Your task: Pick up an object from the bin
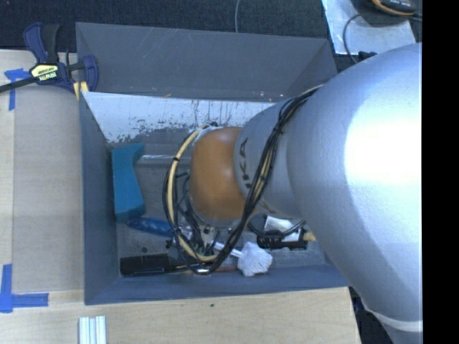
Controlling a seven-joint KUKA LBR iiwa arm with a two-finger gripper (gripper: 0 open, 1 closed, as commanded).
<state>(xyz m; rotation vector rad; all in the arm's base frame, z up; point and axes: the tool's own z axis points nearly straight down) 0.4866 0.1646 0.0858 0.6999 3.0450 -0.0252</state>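
Note:
My gripper is low in the front part of the bin, its dark body partly seen under the arm's cover and cables. Just left of it lies a thin blue tool, slanting along the floor. A long black bar-shaped thing lies against the front wall, below and left of the gripper. To the gripper's right, by the front wall, sits a crumpled white piece. I cannot tell whether the gripper touches any of them.
A teal-blue rectangular block stands along the bin's left wall. A white thing and a black part lie at the right, half under the arm. The arm covers the bin's middle and right.

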